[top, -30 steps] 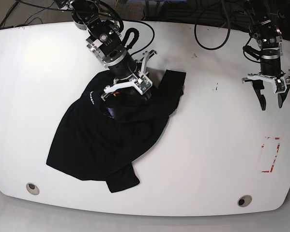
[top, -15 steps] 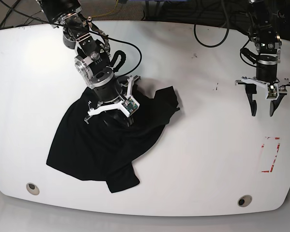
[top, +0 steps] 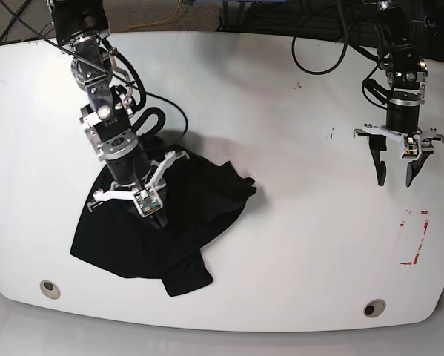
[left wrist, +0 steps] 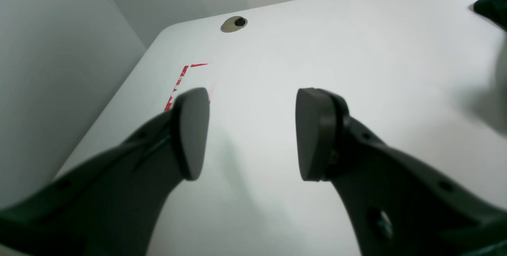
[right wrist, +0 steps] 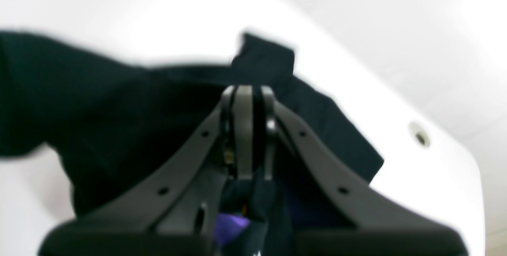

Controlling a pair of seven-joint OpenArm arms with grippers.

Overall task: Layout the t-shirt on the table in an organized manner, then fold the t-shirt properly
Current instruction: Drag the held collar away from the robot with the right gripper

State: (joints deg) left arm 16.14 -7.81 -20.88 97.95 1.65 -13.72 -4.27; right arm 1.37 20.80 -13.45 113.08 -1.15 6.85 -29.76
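While clamping t-shirt [top: 170,222], right pincer [top: 156,217] downward

The right claw [right wrist: 248,129] has its two pads pressed together, pinching a fold of the black t-shirt [right wrist: 119,121]; a bit of purple patch [right wrist: 231,224] shows just below the pinch. The rest of the blurred cloth spreads over the white counter [right wrist: 416,176], near a round insert [right wrist: 420,138].

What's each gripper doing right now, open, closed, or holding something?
Left gripper: open, empty, above the table.
Right gripper: shut on the t-shirt, pinching a fold of the cloth.
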